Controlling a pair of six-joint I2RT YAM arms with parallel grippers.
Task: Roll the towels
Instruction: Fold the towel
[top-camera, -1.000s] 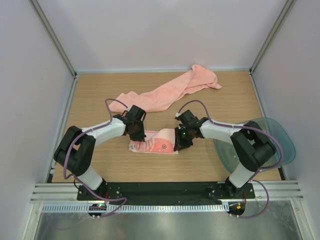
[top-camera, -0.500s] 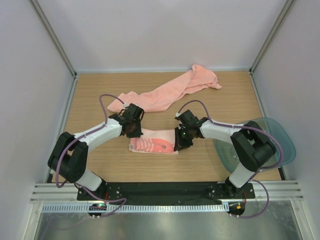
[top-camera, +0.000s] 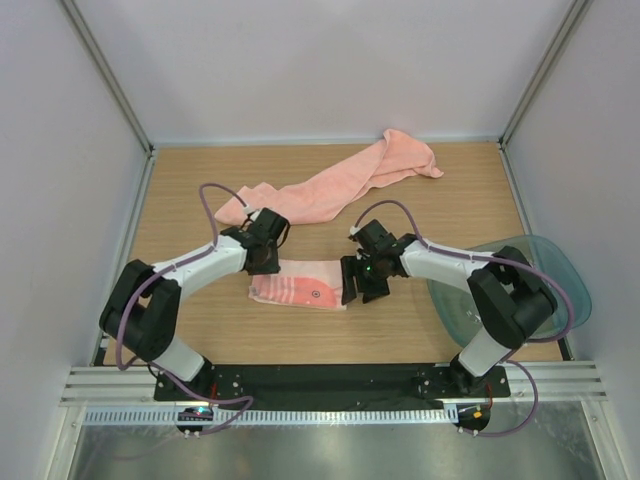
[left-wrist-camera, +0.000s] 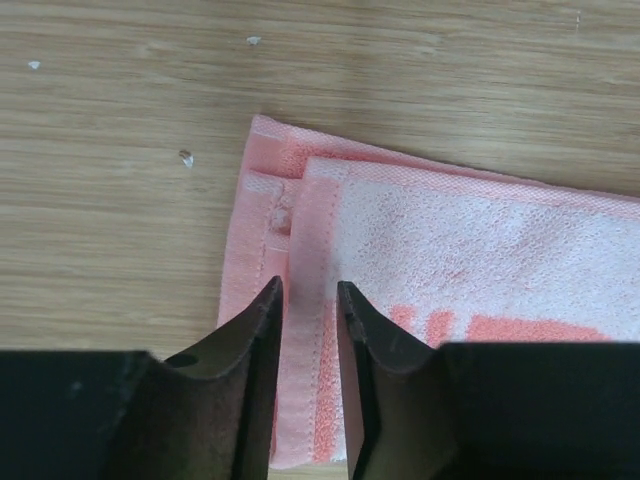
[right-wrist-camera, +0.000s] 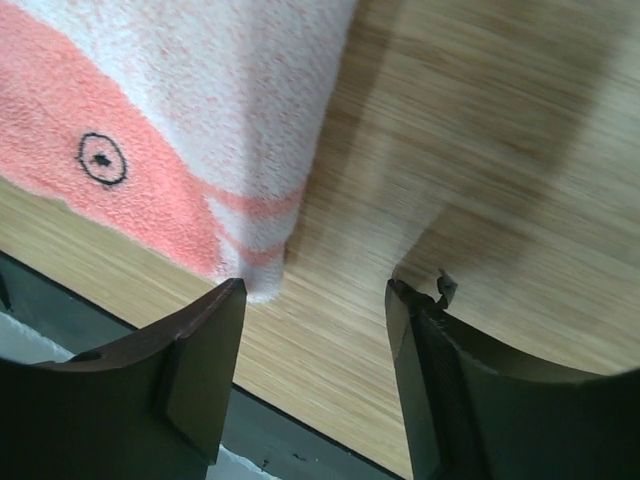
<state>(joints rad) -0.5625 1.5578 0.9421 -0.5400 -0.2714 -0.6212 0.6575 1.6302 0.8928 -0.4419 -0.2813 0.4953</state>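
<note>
The smaller towel (top-camera: 298, 285), salmon-pink with whitish patches, lies folded flat on the wooden table between my two grippers. My left gripper (top-camera: 263, 257) hovers over its left end. In the left wrist view the gripper (left-wrist-camera: 310, 288) has its fingers a narrow gap apart above the hem of the small towel (left-wrist-camera: 460, 250), with nothing pinched. My right gripper (top-camera: 356, 282) stands open at the towel's right end. In the right wrist view the corner of the small towel (right-wrist-camera: 180, 120) lies just beside one finger of the gripper (right-wrist-camera: 315, 288), and only bare wood shows between the fingers. The long plain towel (top-camera: 335, 183) lies crumpled at the back.
A translucent teal-grey tray (top-camera: 545, 262) sits at the right edge of the table, partly under the right arm. The enclosure's pale walls close in the table on three sides. A black base rail (top-camera: 330, 378) runs along the near edge.
Both grippers have opened and let go of the small towel's ends. The towel now lies flatter and a little further left. The left gripper has shifted slightly toward the back.
</note>
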